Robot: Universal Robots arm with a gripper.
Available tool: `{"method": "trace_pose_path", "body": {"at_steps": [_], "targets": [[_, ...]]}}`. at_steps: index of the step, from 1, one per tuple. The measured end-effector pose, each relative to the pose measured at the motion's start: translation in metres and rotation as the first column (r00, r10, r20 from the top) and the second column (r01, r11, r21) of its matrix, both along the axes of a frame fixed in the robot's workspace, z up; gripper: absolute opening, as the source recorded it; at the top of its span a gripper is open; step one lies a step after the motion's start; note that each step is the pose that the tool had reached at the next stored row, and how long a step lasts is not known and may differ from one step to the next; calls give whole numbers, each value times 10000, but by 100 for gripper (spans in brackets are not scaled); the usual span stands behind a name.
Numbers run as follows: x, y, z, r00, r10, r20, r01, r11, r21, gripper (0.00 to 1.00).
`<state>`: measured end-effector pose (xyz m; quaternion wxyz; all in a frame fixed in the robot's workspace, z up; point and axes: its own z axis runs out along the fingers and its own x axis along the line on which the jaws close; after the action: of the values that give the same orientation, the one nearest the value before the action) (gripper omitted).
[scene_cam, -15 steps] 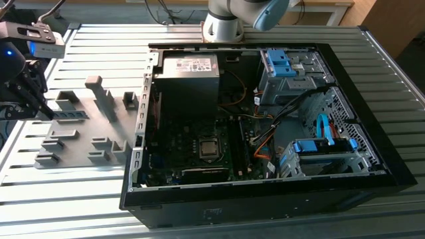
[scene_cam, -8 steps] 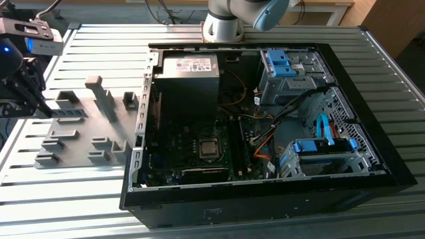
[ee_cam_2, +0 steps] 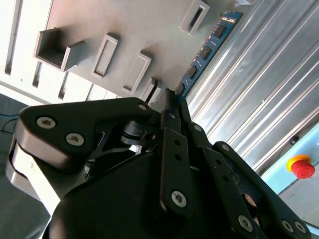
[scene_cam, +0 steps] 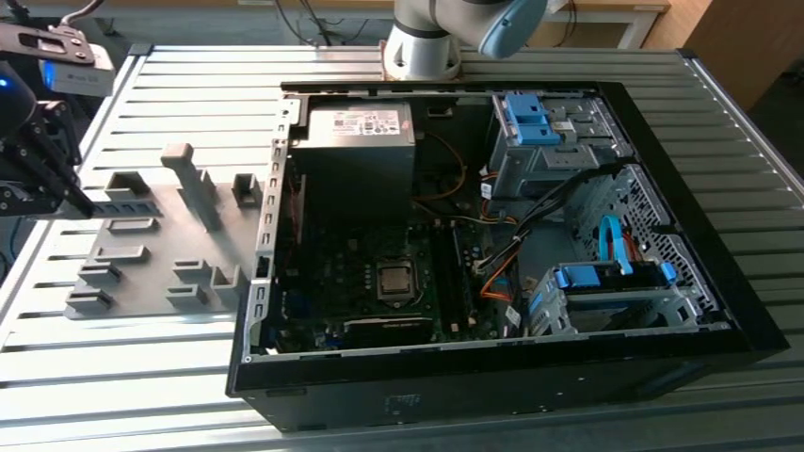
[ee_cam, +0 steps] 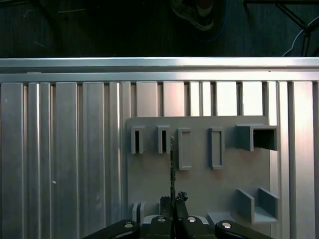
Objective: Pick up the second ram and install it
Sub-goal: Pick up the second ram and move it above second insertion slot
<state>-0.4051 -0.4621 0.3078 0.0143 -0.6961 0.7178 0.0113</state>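
Pick-up is in hand: the tool (ee_cam_2: 173, 97) pinches the second ram (ee_cam_2: 207, 50) by one end above the grey tray (ee_cam_2: 124, 30), to the exterior view's left of the open computer (scene_cam: 503, 377). Seating it demands exact slot alignment.

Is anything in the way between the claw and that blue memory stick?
Nothing visible does: the claw is shut on one end of the second ram, over the grey holder tray.

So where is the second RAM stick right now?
The RAM stick is pinched in the gripper, over the grey tray that lies at the exterior view's left, beside the open computer case.
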Motion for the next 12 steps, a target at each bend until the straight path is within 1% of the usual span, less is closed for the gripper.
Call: {"method": "trace_pose_path", "body": {"at_steps": [12], "targets": [[0,0,129,10000,0,0,0,10000,0,14]]}}
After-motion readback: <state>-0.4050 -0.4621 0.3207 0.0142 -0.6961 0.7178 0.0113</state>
